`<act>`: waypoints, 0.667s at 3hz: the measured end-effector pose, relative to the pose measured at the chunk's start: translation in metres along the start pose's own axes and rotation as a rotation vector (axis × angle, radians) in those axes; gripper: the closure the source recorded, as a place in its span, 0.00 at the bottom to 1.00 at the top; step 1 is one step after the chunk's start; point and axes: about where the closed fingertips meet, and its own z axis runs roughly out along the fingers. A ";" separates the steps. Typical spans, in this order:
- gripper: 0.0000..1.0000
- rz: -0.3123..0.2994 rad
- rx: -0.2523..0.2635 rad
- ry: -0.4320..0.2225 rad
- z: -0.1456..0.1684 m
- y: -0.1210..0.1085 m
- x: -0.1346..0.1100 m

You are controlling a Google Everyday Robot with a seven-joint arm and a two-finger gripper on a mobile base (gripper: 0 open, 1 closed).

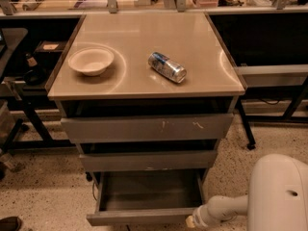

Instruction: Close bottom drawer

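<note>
The bottom drawer (139, 217) is the narrowest and lowest of three grey drawers. It stands pulled far out, with its empty rectangular tray showing at the lower edge of the camera view. My gripper (191, 221) is at the end of the white arm, low on the right, right at the front right corner of this drawer's flat front. Whether it touches the front I cannot tell. The mid-width drawer (149, 160) and the widest drawer (144, 128), which has white scratch marks, stick out a little above it.
A white bowl (91, 60) and a can lying on its side (167, 67) rest on the cabinet top (144, 32). My white body (279, 196) fills the lower right corner. Dark table frames stand left and right of the cabinet on a speckled floor.
</note>
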 end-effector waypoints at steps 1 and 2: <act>1.00 -0.023 0.003 -0.029 0.001 -0.007 -0.029; 1.00 -0.061 0.010 -0.058 0.000 -0.008 -0.062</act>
